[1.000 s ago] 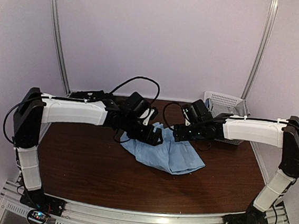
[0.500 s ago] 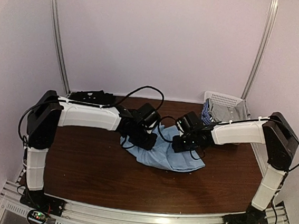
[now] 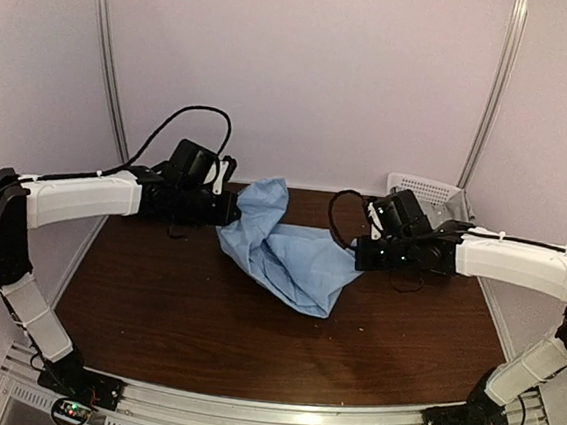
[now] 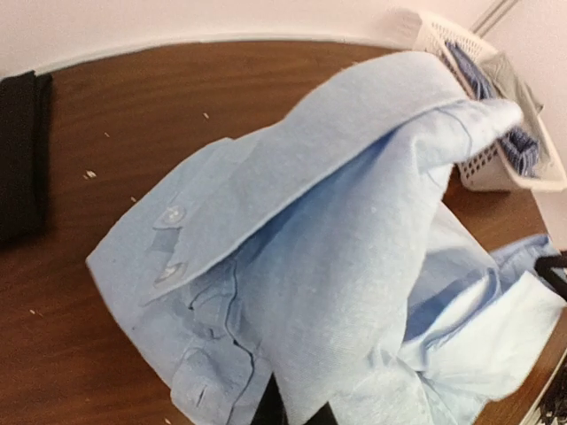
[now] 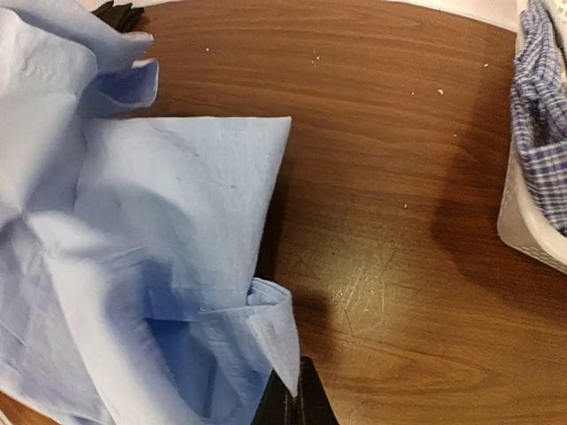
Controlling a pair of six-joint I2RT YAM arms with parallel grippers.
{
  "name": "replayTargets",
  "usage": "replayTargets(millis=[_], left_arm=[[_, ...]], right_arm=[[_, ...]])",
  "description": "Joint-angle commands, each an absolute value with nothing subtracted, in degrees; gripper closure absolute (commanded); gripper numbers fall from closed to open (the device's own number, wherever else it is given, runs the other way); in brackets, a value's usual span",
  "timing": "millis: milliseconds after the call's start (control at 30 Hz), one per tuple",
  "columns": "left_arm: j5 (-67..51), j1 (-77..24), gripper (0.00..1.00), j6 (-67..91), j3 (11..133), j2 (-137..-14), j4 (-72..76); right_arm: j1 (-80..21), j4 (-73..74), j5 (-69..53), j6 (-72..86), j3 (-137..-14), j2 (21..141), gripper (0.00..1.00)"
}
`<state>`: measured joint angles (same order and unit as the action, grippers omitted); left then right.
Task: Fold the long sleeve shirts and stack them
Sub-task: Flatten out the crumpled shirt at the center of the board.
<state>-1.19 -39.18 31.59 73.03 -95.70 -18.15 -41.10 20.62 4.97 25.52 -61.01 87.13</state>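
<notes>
Table: I start at the near edge, where the dark wood table [image 3: 200,345] lies bare in front of both arms.
Shirt, low end: the light blue shirt [image 3: 285,251] sits at mid-table, and its nearest point droops toward me, down to the wood.
Right claw: the right claw [image 3: 360,252] is clenched on the shirt's right-hand edge. On its wrist view I see the dark fingertips [image 5: 282,403] pressed together, with a curled hem running right down into them.
Shirt against right claw: the cloth spreads away from this claw to the left in broad, flat folds. To the claw's right there is bare wood, then the basket.
Shirt, middle: it is bunched and creased, strung between the two claws and sagging in the span.
Left claw: the left claw [image 3: 232,209] is clamped on the shirt's upper left part, further back than the right one. Its wrist view shows the cloth rising straight out of the fingertips [image 4: 270,409].
Shirt against left claw: the cloth billows up in front of this claw. A buttoned cuff or placket folds over to the left, and two buttons show there.
Black shirt: the black shirt [image 4: 19,150] lies flat on the table at the far left, well apart from the blue one.
Basket: the white lattice basket [image 3: 428,190] stands at the far right corner, apart from the shirt. It holds a blue checked cloth [image 5: 542,115] and a grey cloth [image 4: 512,81].
</notes>
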Motion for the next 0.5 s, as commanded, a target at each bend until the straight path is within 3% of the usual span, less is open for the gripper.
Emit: replayTargets(millis=[0,233,300,367,467], left_arm=[[-16.9,-30.0,1.0,26.5,69.7,-94.8,-2.4],[-36.8,-20.5,0.98,29.8,78.1,-112.9,10.0],[-37.6,-19.5,0.82,32.1,82.7,-117.8,8.3],[-35.0,-19.3,0.57,32.7,86.3,-120.1,4.9],[-30.4,-19.4,0.44,31.9,90.5,-120.1,-1.2]], right_arm=[[-44.1,24.3,3.9,26.9,-55.9,78.3,1.0],[-59.6,17.8,0.1,36.1,-46.2,73.7,0.98],[-61.7,15.5,-1.5,38.1,-44.3,75.6,0.73],[-62.2,16.1,0.4,38.9,-44.5,76.4,0.5],[-60.4,19.1,4.6,38.1,-47.0,75.3,0.29]])
